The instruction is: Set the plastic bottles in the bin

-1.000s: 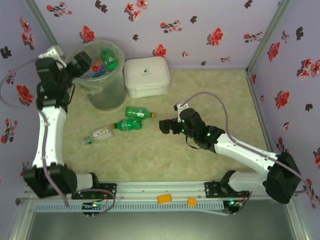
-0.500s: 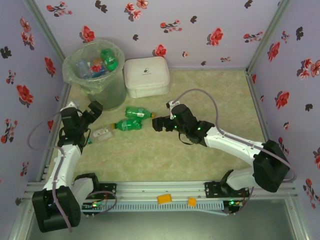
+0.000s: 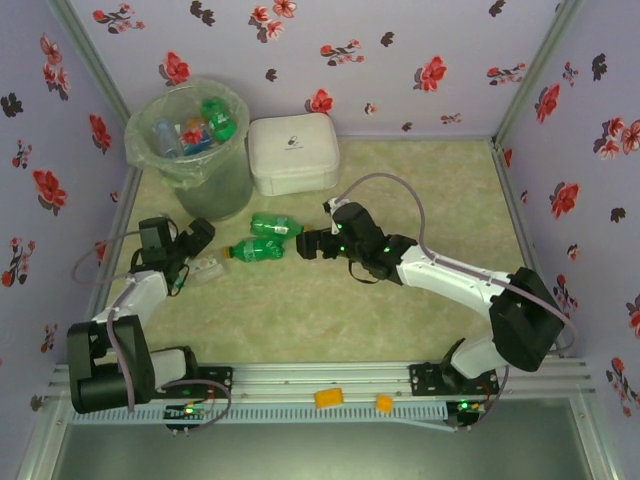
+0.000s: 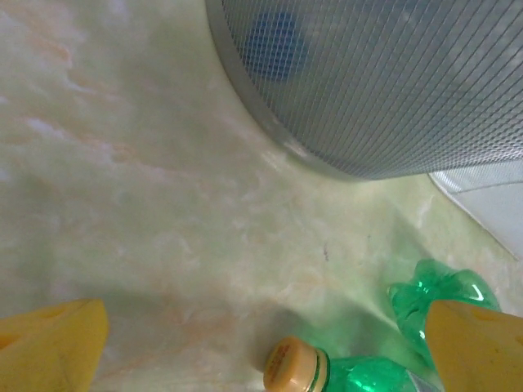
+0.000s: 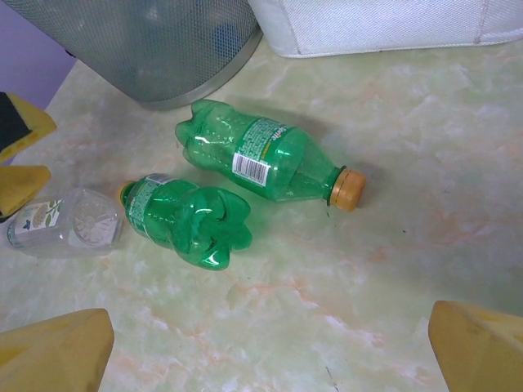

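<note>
Three bottles (image 3: 258, 249) on table (image 3: 400, 180); overhead shows more inside bin (image 3: 215, 190); left gripper (image 3: 198, 255), right gripper (image 3: 303, 245) wide open, empty.

- Green bottle nearer the bin (image 5: 261, 155): wrap label (image 5: 263, 140) with yellowish lettering, too blurred to read from the right wrist view.
- Same label: white barcode patch (image 5: 251, 167), bars visible, digits unreadable.
- Second green bottle (image 5: 188, 219): pale band at the neck, no legible text.
- Its orange cap (image 4: 292, 359): faint marks on top in the left wrist view, can't make them out.
- Clear bottle (image 5: 57, 224): white label with a green leaf-like graphic, wording illegible.
- White box (image 3: 293, 152): small dark logo (image 3: 292, 142) on the lid, too small to identify.
- Nothing actually readable anywhere.
</note>
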Action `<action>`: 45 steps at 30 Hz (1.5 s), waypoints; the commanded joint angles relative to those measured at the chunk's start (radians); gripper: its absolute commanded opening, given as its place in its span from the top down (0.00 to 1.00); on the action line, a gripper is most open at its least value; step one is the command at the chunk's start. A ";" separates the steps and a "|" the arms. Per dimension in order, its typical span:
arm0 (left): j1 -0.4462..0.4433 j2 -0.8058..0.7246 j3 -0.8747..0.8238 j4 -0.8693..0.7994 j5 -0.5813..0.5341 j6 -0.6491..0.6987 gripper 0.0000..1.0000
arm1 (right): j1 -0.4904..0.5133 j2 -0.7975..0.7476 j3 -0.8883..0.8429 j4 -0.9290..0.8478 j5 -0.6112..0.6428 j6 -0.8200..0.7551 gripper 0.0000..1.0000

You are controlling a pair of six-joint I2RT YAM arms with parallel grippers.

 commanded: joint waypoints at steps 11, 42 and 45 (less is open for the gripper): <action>-0.163 -0.075 0.033 -0.229 -0.026 0.023 0.00 | -0.007 0.017 0.046 -0.020 -0.017 -0.008 0.00; -0.517 -0.171 0.065 -0.684 -0.142 0.029 0.00 | -0.006 -0.026 -0.010 -0.002 0.000 -0.006 0.00; -0.540 -0.152 0.053 -0.681 -0.159 0.029 0.00 | -0.006 -0.029 -0.010 -0.005 0.000 -0.007 0.00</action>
